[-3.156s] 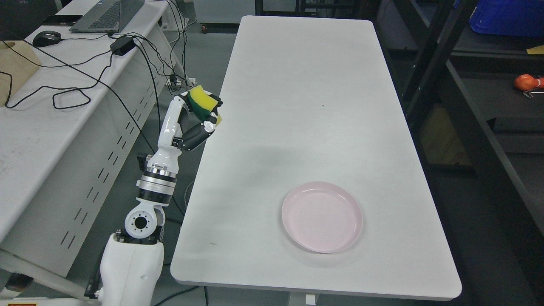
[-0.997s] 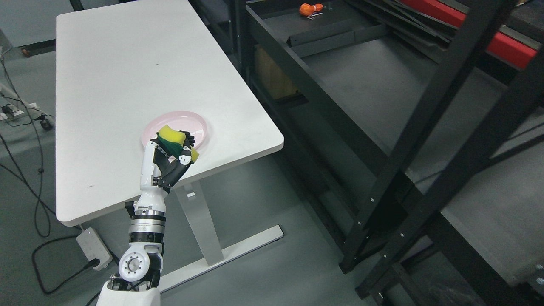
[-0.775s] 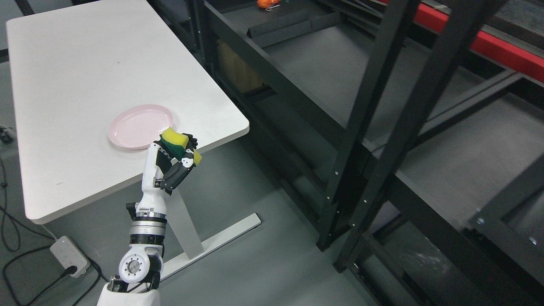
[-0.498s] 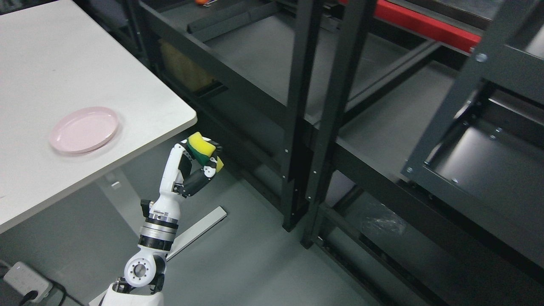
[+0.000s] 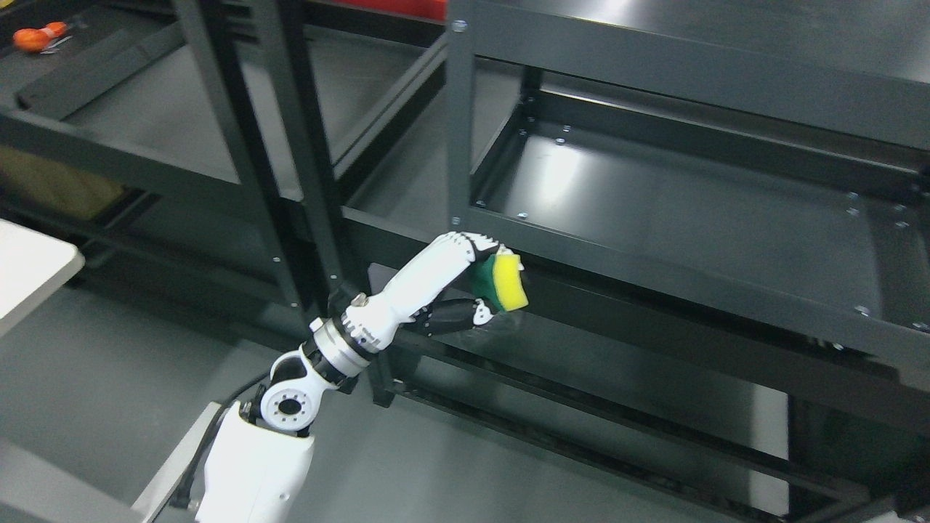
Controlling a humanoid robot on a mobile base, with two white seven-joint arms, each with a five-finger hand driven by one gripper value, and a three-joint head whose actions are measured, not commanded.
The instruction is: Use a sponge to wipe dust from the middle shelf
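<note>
One hand works here: left hand [image 5: 476, 287], arm coming in from lower left, fingers curled tight round the sponge [image 5: 503, 282], thumb under, other fingers over the top. Right hand isn't visible. Sponge sits at the very tip of the hand, yellow face turned outward to the right, green scrub layer on the palm side; its long axis runs roughly up-down w/ a slight lean, approx. parallel to the yellow face. It hangs just outside and slightly below the front lip of the middle shelf [image 5: 676, 211], near that shelf's front-left corner by the upright post [image 5: 458, 116]; no contact w/ the shelf surface that I can make out. Key relation: the shelf floor lies up and to the right of the sponge, beyond the front rail, so the next move prob. needs a lift over that lip, then a reach inward, w/ a wrist turn so a broad face lies flat on the metal. Risk: catching the rail edge on the way in. Wiping not yet begun, by my reading.
</note>
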